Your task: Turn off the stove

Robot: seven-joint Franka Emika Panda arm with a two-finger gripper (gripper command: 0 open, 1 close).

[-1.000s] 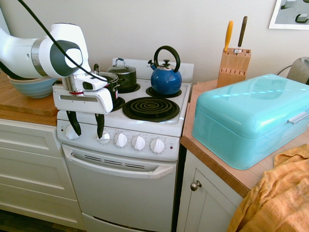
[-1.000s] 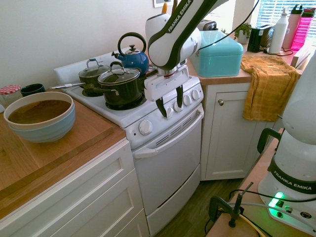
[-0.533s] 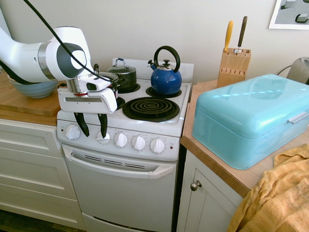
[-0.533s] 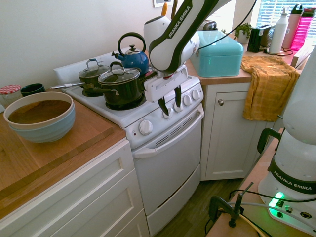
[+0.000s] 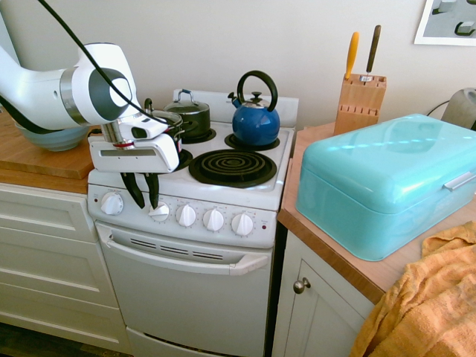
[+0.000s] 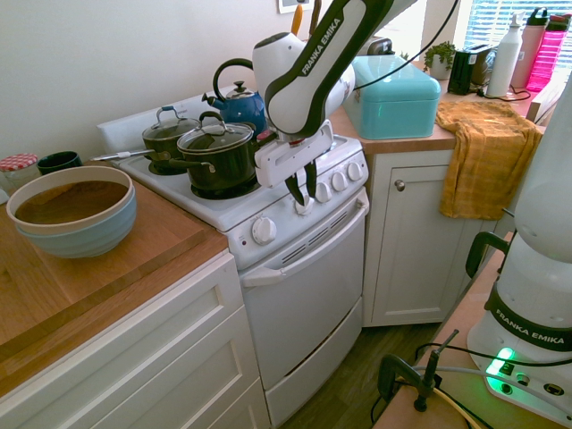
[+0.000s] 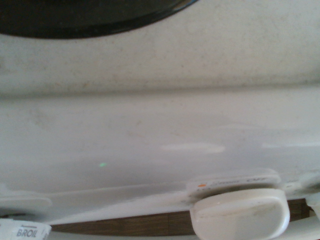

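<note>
Stove (image 5: 186,245) fills the gap between the white cabinet drawers (image 5: 44,253) and the cupboard under the wooden counter (image 5: 327,253), directly below the jaws; its white oven door hangs beneath them and its control panel sits right at their tips. The white arm reaches across the cooktop with the gripper (image 5: 143,195) pointing straight down at the front edge. Its two black fingers stand only a narrow gap apart, partly closed, and hang just above and between the first knob (image 5: 111,204) and the second knob (image 5: 159,212); the second exterior view puts their tips right over the second knob (image 6: 305,206). Whether they touch it I cannot tell, and nothing shows clearly pinched between them.

Well off to one side of the jaws, on the counter, lies the turquoise bread box (image 5: 387,182), with an orange towel (image 5: 424,305) draped below it. On the opposite side sits a large cream-rimmed blue bowl (image 6: 71,210). Behind the jaws, on the burners, stand a black lidded pot (image 6: 214,154), a second smaller pot (image 5: 190,115) and a blue kettle (image 5: 255,119); one bare coil burner (image 5: 232,165) lies just beside them. A knife block (image 5: 361,100) stands far back.

The wrist view shows the white panel close up, blurred, with knobs along its bottom edge.
</note>
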